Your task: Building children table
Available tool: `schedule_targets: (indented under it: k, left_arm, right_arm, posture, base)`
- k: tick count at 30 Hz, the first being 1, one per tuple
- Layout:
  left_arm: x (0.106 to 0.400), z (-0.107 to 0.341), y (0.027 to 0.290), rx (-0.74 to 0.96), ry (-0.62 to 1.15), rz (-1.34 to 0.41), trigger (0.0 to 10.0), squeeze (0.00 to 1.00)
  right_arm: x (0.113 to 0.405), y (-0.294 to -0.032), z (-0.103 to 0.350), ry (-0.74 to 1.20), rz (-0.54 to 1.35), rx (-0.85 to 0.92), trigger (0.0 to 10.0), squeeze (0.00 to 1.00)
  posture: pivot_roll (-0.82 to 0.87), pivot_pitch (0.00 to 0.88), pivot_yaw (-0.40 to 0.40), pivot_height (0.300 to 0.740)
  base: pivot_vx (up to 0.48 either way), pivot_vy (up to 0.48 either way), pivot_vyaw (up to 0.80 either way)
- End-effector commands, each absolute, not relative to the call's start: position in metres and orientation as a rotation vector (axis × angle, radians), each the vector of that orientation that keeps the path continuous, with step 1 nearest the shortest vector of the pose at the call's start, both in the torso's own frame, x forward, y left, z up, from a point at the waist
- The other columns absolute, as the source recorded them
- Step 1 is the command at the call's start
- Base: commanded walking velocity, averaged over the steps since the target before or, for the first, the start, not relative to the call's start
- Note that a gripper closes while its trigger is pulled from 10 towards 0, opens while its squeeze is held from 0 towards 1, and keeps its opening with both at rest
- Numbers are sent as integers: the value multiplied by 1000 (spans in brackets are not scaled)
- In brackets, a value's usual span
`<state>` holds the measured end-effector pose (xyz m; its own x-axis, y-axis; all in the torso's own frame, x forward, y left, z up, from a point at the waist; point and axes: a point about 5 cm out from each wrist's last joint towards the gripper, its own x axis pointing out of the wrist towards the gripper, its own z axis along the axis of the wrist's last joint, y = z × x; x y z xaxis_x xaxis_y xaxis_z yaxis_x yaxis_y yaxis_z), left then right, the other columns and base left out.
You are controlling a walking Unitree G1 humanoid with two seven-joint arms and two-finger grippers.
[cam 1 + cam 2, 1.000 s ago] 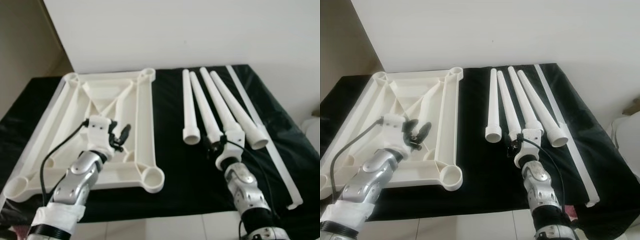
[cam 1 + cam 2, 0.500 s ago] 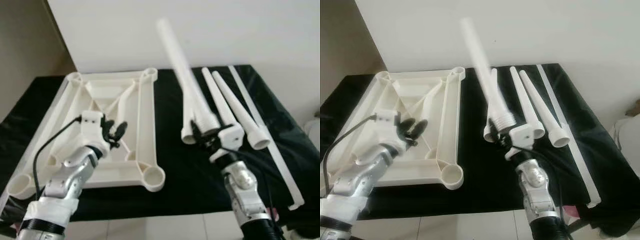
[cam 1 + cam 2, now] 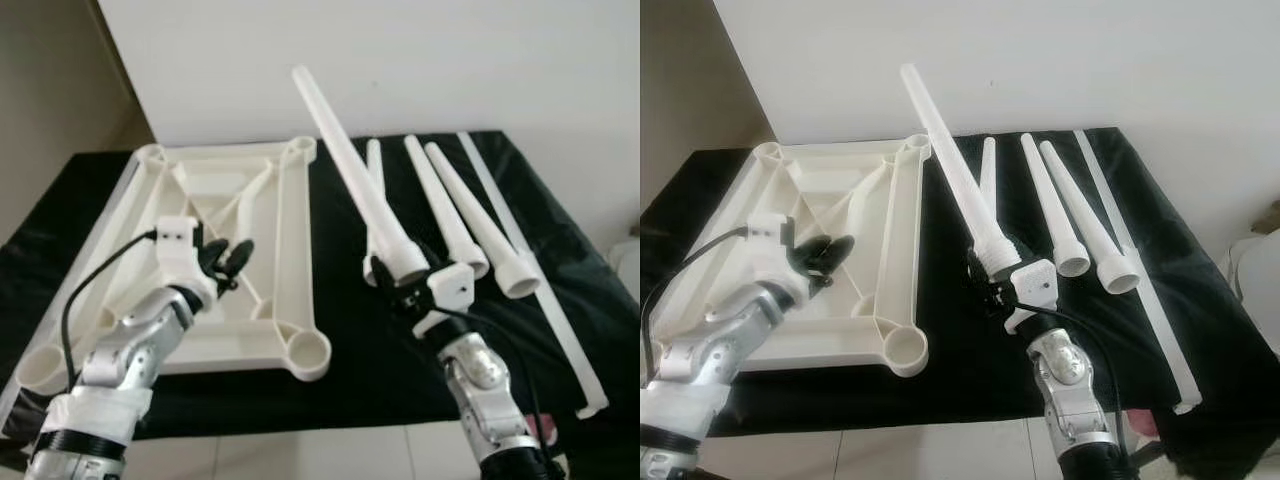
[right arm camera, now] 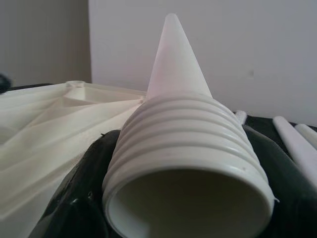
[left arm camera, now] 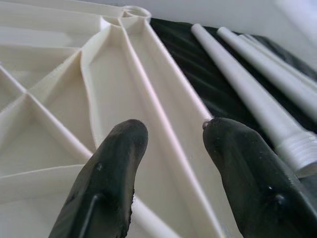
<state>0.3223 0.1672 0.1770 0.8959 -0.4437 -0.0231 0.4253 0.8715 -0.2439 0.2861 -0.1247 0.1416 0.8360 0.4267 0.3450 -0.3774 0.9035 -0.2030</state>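
Right claw (image 3: 392, 276) pinches one leg (image 3: 355, 165) at its threaded end; leg now lifted off the bench (image 3: 350, 330), tilted toward the tabletop (image 3: 215, 200). Left claw (image 3: 228, 258) hovers spread over tabletop. Likely next: seat the leg in a corner socket (image 3: 305, 350).

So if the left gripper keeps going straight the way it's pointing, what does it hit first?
Most likely the wall behind the table. Depth is hard to judge, but it should skim above the table top.
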Motion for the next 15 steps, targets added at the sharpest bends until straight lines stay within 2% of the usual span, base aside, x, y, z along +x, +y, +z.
schedule_targets:
  k: [1,3,4,8,15]
  left_arm:
    - [313,187,153,-356,47,-868,10000,0]
    - [315,196,150,-513,53,-940,10000,0]
    - [315,196,150,-513,53,-940,10000,0]
    - [331,209,152,-737,74,-945,10000,0]
    - [337,212,156,-776,80,-947,10000,0]
  right_arm:
    - [286,-120,143,-413,457,-134,10000,0]
    - [286,-116,145,-418,492,-145,10000,0]
    - [286,-116,145,-418,492,-145,10000,0]
    - [288,-109,146,-418,541,-145,10000,0]
    - [288,-106,145,-415,550,-151,10000,0]
  posture:
    - [-60,20,68,740]
    - [-59,21,69,740]
    - [-59,21,69,740]
    - [-62,18,78,740]
    - [-72,23,88,740]
  base:
    - [0,0,0]
    - [0,0,0]
    - [0,0,0]
    - [0,0,0]
    - [0,0,0]
